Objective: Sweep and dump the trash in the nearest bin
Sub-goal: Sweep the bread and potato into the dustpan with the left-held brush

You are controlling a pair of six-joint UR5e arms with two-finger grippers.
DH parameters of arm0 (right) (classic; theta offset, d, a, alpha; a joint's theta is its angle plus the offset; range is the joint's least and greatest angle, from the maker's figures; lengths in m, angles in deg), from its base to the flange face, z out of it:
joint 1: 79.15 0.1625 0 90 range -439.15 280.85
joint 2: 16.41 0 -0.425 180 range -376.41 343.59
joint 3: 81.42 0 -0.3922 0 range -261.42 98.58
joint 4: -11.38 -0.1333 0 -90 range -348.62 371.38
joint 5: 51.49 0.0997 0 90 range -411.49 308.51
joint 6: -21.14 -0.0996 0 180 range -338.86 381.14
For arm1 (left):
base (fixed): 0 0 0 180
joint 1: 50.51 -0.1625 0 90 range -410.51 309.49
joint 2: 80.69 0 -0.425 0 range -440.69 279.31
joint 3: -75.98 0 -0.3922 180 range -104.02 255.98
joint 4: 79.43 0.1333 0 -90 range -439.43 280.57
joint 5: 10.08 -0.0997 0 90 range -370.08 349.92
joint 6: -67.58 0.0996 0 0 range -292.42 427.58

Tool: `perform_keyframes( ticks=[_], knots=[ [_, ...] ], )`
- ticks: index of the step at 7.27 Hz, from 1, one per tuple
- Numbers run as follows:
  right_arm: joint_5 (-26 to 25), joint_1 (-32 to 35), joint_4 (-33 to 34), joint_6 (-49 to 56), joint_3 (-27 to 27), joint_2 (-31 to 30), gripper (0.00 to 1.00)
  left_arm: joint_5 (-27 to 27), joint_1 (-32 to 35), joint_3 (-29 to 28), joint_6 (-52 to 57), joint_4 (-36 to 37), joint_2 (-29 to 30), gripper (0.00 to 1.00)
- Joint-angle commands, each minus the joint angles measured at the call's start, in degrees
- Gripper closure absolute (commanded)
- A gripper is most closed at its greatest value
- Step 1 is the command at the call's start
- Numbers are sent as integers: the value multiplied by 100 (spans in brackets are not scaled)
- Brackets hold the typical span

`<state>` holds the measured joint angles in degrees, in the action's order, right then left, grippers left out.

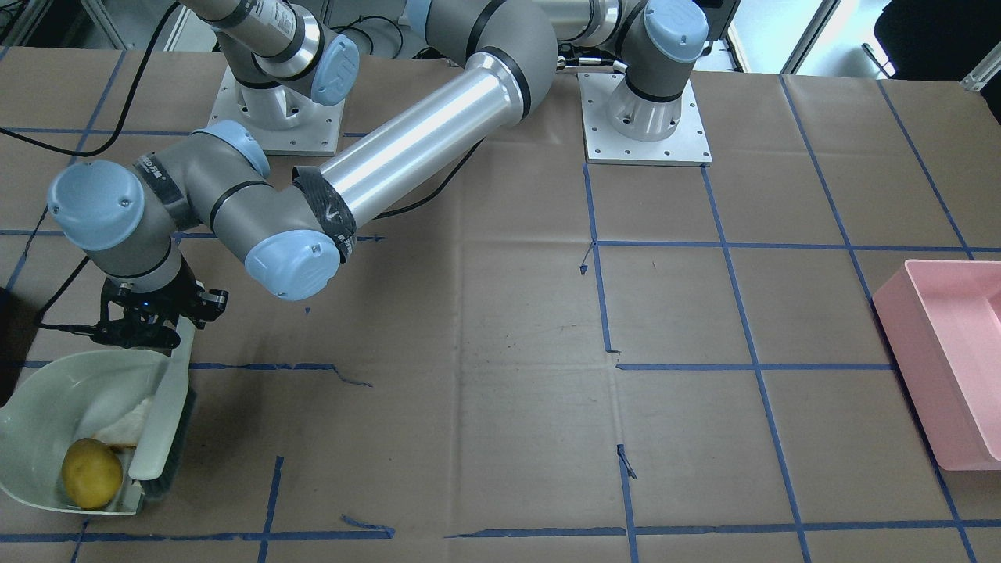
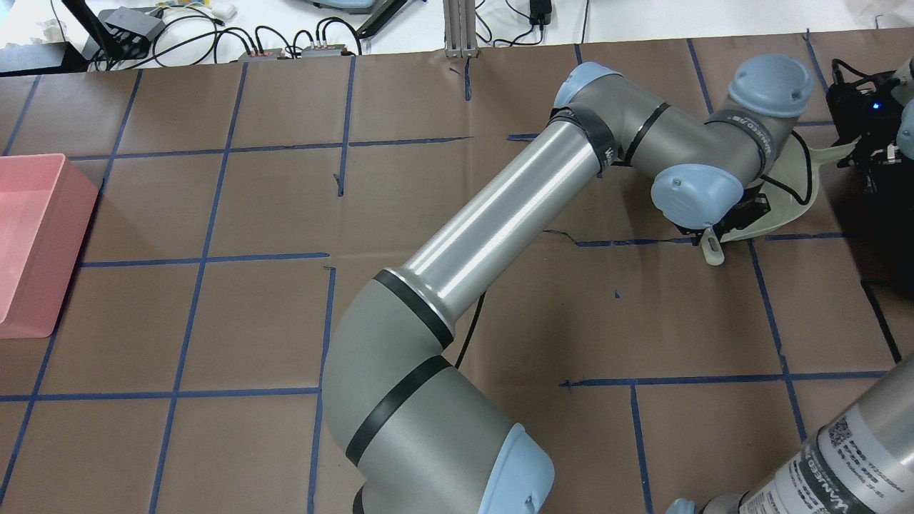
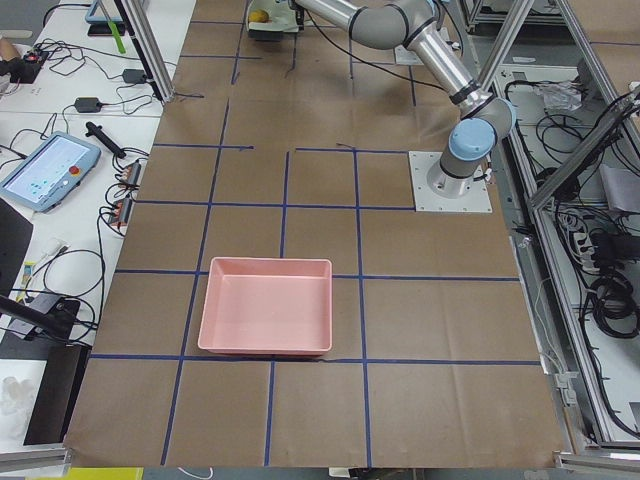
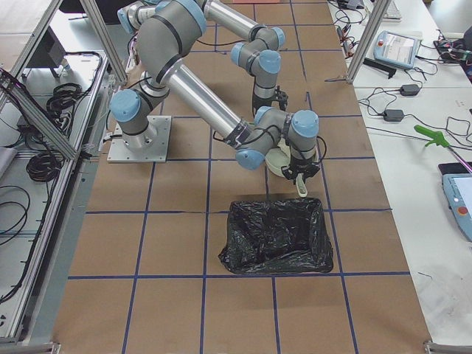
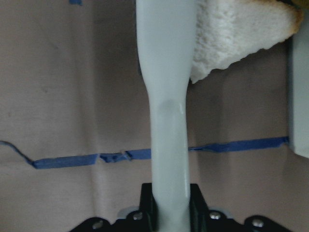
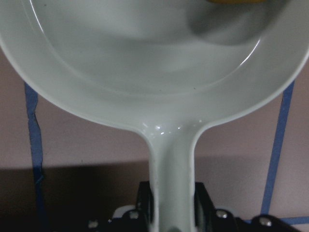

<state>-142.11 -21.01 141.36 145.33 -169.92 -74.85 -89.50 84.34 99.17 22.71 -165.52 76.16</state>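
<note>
Closest to the left wrist camera, the pale brush handle [image 5: 166, 96] runs from 6 to 12 o'clock. The left gripper [image 5: 170, 205] has its fingers closed tight on the handle's base. A torn piece of bread [image 5: 231, 38] lies at 1 o'clock. The right wrist view shows the right gripper [image 6: 172, 205] clamped on the handle of the dustpan [image 6: 120, 87].

The front-facing view shows the potato-like lump [image 1: 92, 471] lying whole in the pan, at 8 o'clock, with white bread just beside it against the brush. The pink bin [image 1: 938, 375] sits well apart at 3 o'clock. Only the exterior right view shows the whole black-lined bin [image 4: 276, 236], just beside the pan.

At 5 o'clock overhead, a label [image 2: 839, 442] with a square code is too small to read.
</note>
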Motion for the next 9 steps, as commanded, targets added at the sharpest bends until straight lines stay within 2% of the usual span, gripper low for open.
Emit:
perform_keyframes(
  ticks=[1, 3, 4, 5, 7, 9],
  knots=[
    [0, -4, 0, 0, 0, 0, 100, 479, 164, -418, -336, 83, 223, 100],
    [0, -4, 0, 0, 0, 0, 100, 1163, 287, -962, -705, 388, 687, 100],
    [0, -4, 0, 0, 0, -9, 100, 1279, 288, -1304, -1116, 495, 837, 100],
    [0, -4, 0, 0, 0, -9, 100, 1298, 288, -1577, -1147, 365, 848, 100],
    [0, 5, 0, 0, 0, -9, 100, 1298, 340, -1659, -1217, -56, 778, 100],
    [78, -4, 0, 0, 0, 0, 100, 1333, 375, -1729, -1716, -93, 725, 100]
  ],
)
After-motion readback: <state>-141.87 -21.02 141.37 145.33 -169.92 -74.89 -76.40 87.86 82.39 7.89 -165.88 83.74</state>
